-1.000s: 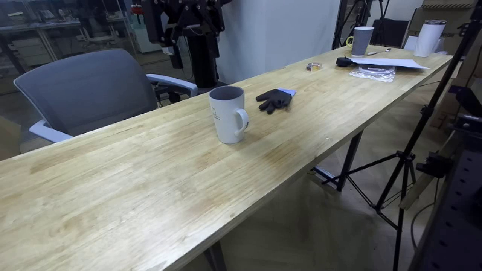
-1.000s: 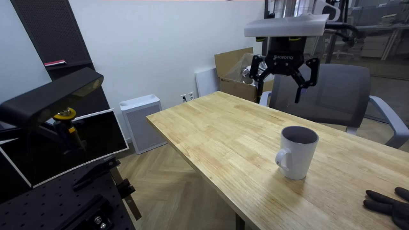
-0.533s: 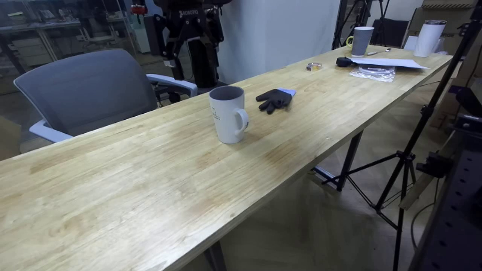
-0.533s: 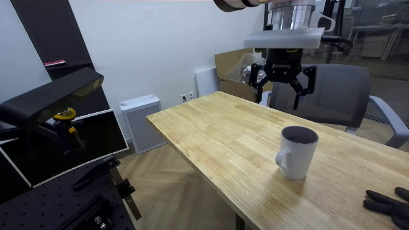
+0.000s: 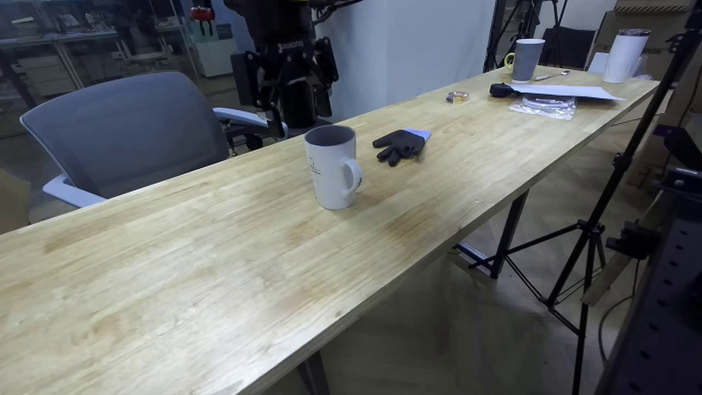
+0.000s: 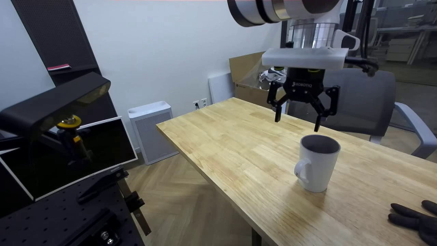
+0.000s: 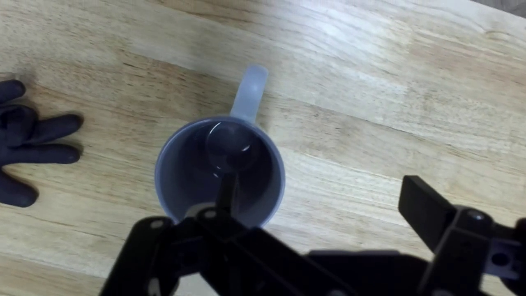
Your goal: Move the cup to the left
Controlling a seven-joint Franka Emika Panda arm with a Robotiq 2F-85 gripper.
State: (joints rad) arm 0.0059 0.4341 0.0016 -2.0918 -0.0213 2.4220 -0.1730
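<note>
The cup, a tall white mug, stands upright on the wooden table in both exterior views (image 5: 332, 170) (image 6: 319, 167). In the wrist view I look down into its grey inside (image 7: 232, 144), its handle pointing to the top of the picture. My gripper (image 6: 297, 123) is open and empty. In that exterior view it hangs beyond the cup, one fingertip just above the rim in the picture. It also shows behind the cup in an exterior view (image 5: 300, 118). In the wrist view the gripper (image 7: 320, 185) has its left finger over the cup's opening; its right finger is over bare wood.
A dark glove (image 5: 400, 147) lies beside the cup. A grey cup (image 5: 526, 60), a white tumbler (image 5: 626, 56), paper (image 5: 565, 91) and a plastic bag (image 5: 545, 107) stand or lie at the table's distant end. An office chair (image 5: 131, 131) stands at the table's edge.
My gripper has come down, lower and nearer the cup, and has shifted a little to the right in an exterior view. It stays open. The cup and glove have not moved.
</note>
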